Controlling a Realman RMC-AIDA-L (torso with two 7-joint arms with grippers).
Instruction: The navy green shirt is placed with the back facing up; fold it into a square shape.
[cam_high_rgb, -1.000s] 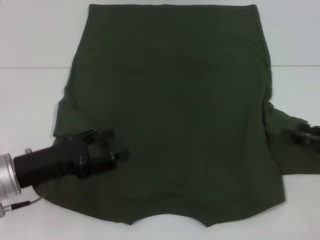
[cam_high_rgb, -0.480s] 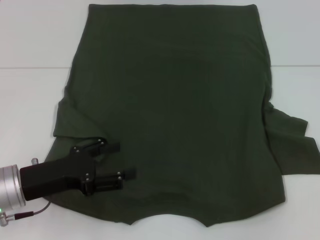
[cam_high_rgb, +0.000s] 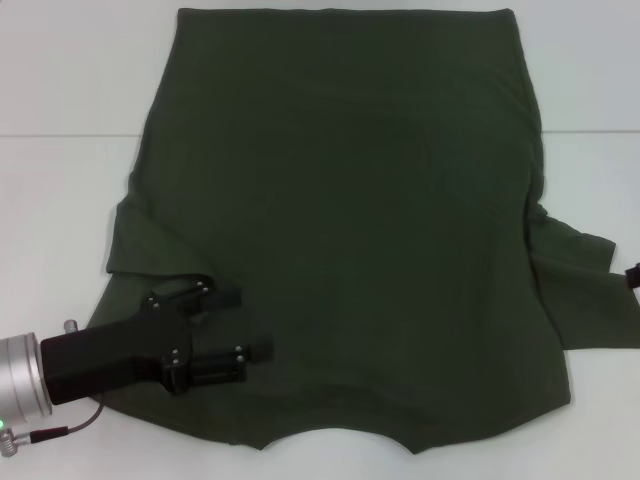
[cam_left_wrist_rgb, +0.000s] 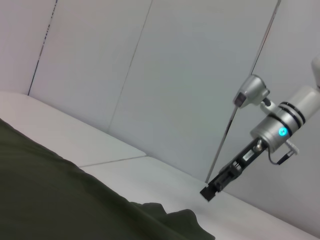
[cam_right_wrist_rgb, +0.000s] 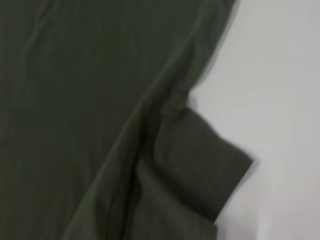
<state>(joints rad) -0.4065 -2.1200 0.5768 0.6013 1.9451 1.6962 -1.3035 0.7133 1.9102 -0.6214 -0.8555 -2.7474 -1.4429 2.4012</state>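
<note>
Near the tabletop's (cam_high_rgb: 60, 200) front left corner, the left pincer (cam_high_rgb: 240, 325) lies low over the navy green shirt's (cam_high_rgb: 350, 220) left sleeve area with its two fingers spread wide, gripping nothing. At the right edge only a sliver of the right pincer (cam_high_rgb: 633, 276) shows beside the outspread right sleeve, and I cannot tell whether it is spread or closed. The shirt lies flat, plain side up, from the front edge to the far edge; apparently only the left sleeve is folded in yet, so the rest of the squaring remains.

White table (cam_high_rgb: 60, 190) lies bare around the navy green shirt (cam_high_rgb: 350, 220) — both sides.
</note>
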